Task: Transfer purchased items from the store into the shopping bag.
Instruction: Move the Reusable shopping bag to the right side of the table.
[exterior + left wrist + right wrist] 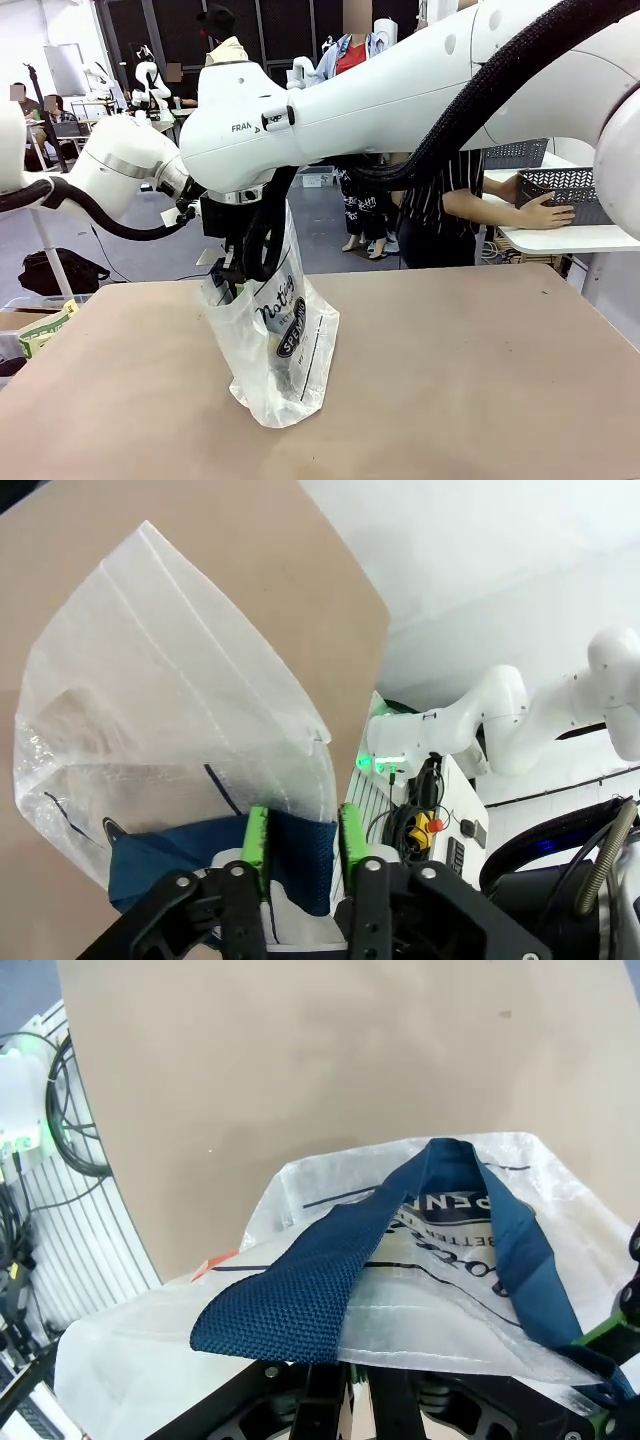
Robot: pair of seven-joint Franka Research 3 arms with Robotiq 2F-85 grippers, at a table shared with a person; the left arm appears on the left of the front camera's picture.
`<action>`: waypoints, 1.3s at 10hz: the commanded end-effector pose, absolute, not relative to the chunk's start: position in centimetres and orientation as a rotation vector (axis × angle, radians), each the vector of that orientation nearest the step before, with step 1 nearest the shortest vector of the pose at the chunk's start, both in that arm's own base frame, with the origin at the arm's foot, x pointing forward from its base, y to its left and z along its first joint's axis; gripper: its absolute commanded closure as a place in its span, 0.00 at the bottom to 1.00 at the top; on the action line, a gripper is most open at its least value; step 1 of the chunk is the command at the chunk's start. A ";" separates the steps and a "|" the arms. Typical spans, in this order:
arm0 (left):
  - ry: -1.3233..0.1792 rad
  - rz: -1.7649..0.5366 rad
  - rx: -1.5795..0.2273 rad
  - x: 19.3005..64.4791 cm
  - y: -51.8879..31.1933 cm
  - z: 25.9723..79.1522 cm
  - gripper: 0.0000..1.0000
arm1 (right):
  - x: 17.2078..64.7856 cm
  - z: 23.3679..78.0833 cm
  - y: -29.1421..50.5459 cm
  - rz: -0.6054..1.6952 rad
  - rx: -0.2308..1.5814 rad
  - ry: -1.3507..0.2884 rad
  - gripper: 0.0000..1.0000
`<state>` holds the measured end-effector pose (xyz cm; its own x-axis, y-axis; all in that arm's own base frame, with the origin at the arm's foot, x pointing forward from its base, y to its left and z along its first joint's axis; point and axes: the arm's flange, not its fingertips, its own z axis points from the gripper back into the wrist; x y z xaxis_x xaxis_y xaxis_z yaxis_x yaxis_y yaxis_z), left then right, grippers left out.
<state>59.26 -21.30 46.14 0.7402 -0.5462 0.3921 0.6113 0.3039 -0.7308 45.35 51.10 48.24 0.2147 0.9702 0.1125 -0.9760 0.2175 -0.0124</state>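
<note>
Translucent white plastic fills the near ground: the shopping bag (275, 345) stands upright on the brown table (480, 370), left of the middle, with black script and a dark oval label on its side. Both arms meet over its mouth. In the left wrist view the left gripper (297, 842) has its green pads (256, 848) on either side of a navy strap handle (300, 865) at the bag's rim (200, 680), with the strap between the jaws; whether they are pressed tight on it I cannot tell. In the right wrist view the right gripper (345, 1385) sits under the crumpled plastic (420, 1300), its fingers together, and a navy strap (300, 1290) drapes across just above them; whether it pinches the bag I cannot tell. At the table's left edge a green and white packet (45, 328) pokes up. Farther back, on a white side table (570, 238) at the right, a person in a striped top rests a hand (545, 212) against the dark slotted basket (565, 190).
</note>
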 end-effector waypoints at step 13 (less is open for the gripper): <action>-0.047 -0.733 -1.042 59.6 -21.1 46.5 1.00 | 42.4 51.6 44.7 1.132 0.086 -0.208 0.00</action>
